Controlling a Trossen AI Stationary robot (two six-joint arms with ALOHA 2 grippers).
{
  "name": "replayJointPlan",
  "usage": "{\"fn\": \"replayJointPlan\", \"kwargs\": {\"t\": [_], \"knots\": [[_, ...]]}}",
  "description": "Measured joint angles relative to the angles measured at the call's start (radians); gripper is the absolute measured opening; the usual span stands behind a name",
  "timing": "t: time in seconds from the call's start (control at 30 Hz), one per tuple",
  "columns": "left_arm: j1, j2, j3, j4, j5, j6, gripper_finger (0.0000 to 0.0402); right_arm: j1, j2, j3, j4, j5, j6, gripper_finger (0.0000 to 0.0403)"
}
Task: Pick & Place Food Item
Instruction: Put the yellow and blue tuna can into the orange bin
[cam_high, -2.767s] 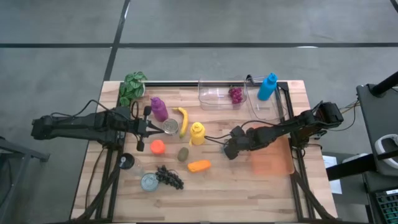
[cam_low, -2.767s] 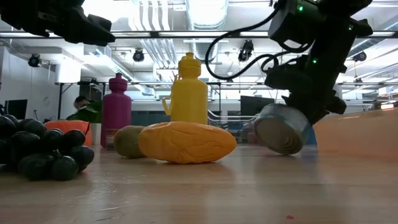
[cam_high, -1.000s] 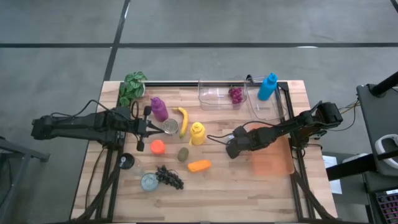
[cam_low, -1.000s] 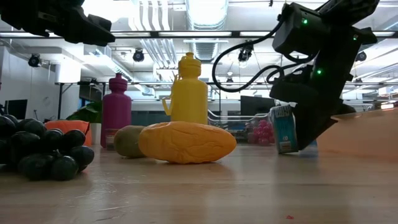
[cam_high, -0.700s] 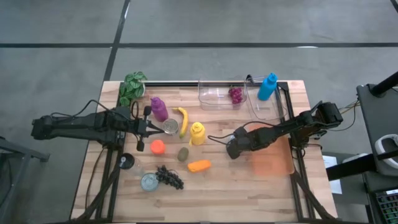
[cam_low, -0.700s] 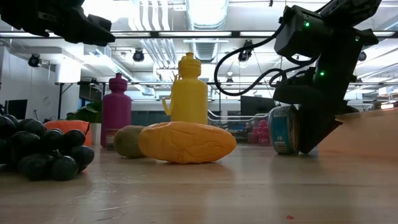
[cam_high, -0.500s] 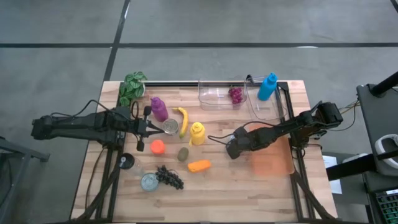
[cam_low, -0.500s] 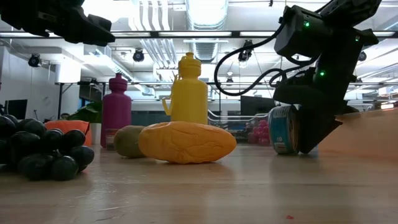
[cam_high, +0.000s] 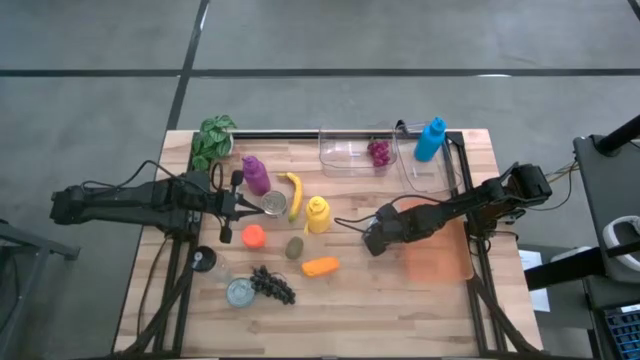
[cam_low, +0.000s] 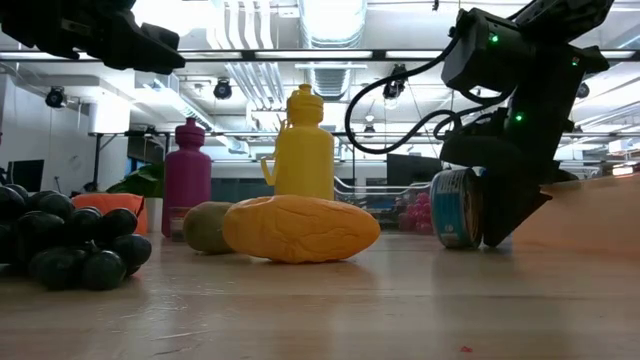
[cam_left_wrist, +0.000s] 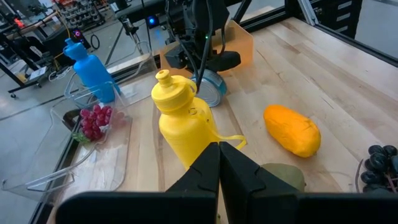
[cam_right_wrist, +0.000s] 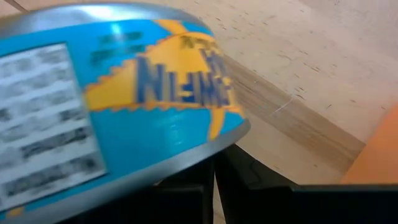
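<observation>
The right gripper (cam_high: 372, 240) is pinched tight on the can (cam_low: 458, 208), low over the table (cam_high: 350, 300) mid-way. It isn't dropped off yet. The left gripper (cam_high: 262, 204) waits squeezed together, holding nothing.

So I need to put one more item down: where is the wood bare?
Bare wood lies along the near table edge, below the orange food item and the orange mat. The left half is crowded around the yellow bottle, banana and dark grapes.
</observation>
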Motion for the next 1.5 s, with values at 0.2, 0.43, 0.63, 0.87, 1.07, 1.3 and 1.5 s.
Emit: {"fn": "replayJointPlan", "kwargs": {"t": [0.2,0.43,0.63,0.87,1.07,1.3,1.5], "knots": [[0.0,0.0,0.0,0.0,0.0,0.0,0.001,0.0,-0.008,0.0,0.0,0.0,-0.004,0.0008],[0.0,0.0,0.0,0.0,0.0,-0.002,0.001,0.0,-0.023,0.0,-0.001,0.0,-0.004,0.0008],[0.0,0.0,0.0,0.0,0.0,-0.002,0.001,0.001,-0.041,0.0,-0.004,0.001,-0.004,0.0008],[0.0,0.0,0.0,0.0,0.0,-0.002,0.001,0.001,-0.043,0.0,-0.012,0.001,-0.016,0.0008],[0.0,0.0,0.0,0.0,0.0,-0.001,0.001,0.001,-0.082,0.0,-0.066,0.004,-0.019,0.0008],[0.0,0.0,0.0,0.001,0.0,0.001,0.001,0.002,-0.181,0.0,-0.121,0.077,-0.019,0.0008],[0.0,0.0,0.0,-0.001,0.0,0.001,0.001,0.002,-0.257,0.0,-0.154,0.114,-0.02,0.0008]]}}
